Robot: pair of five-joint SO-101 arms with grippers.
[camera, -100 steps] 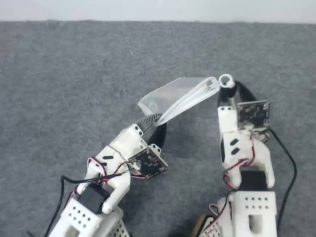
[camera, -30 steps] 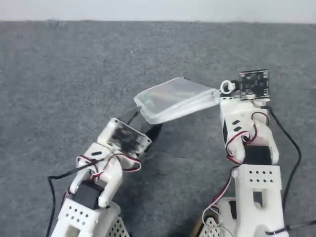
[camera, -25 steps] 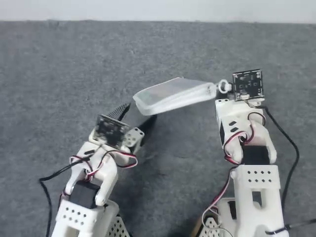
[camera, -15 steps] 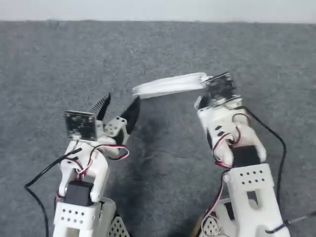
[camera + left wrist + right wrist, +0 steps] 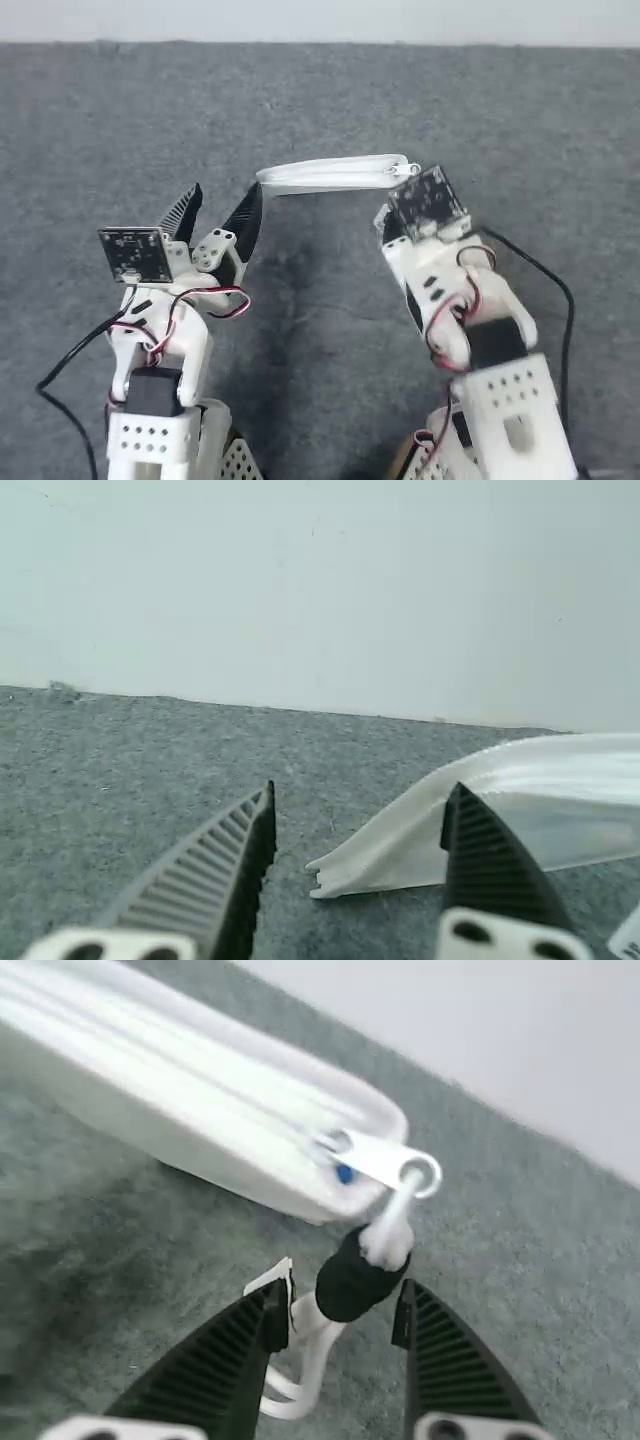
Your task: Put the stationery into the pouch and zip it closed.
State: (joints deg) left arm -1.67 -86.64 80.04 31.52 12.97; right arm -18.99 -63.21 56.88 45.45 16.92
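**High view:** the pouch (image 5: 330,175) appears edge-on over the grey mat (image 5: 120,110). The left gripper (image 5: 224,190), jaws spread and empty, sits just beside the pouch's free end. The right arm (image 5: 440,290) meets its zipper end.

**Left wrist view:** the pouch's free end (image 5: 340,875) lies beyond the fingertips, apart from them.

**Right wrist view:** the right gripper (image 5: 340,1295) is part open, with the black toggle (image 5: 350,1280) on the zipper pull (image 5: 385,1170) loose between its fingertips.

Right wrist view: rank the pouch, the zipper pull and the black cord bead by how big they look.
1. The pouch, by far the largest.
2-3. The black cord bead and the zipper pull look about alike; the bead sits nearer the camera, so no ranking.
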